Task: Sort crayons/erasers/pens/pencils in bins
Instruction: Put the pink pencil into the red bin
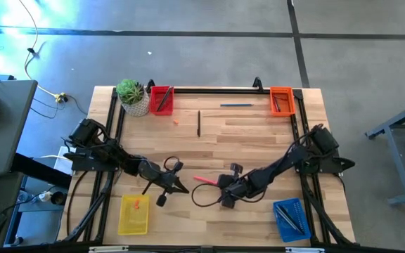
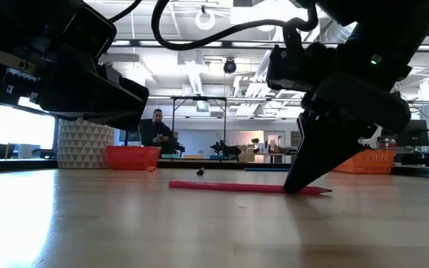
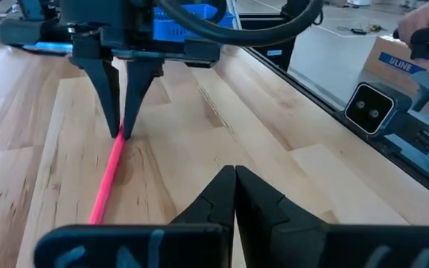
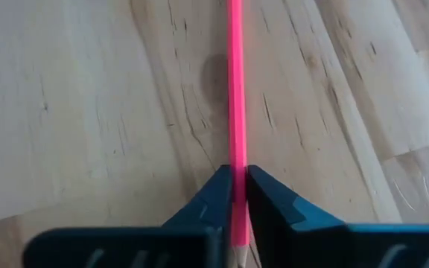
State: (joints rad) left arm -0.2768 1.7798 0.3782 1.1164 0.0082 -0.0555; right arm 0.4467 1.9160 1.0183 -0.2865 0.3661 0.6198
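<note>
While the pink pencil (image 4: pixel 236 112) lies flat on the table (image 1: pixel 259 140), just below centre in the high view, the right gripper (image 4: pixel 237 182) has its fingers closed narrow on it near the sharpened end. The left gripper (image 3: pixel 234 179) waits pressed shut and empty just left of it. A pinch so close to one end may let the pencil swing or slip as it lifts, I judge. The blue bin (image 1: pixel 289 218) sits lower right, the yellow bin (image 1: pixel 133 214) lower left, red (image 1: pixel 162 99) and orange (image 1: pixel 281 100) along the top. Bin contents are too small to name, and the pencil's tip is cut off in the right wrist view.
</note>
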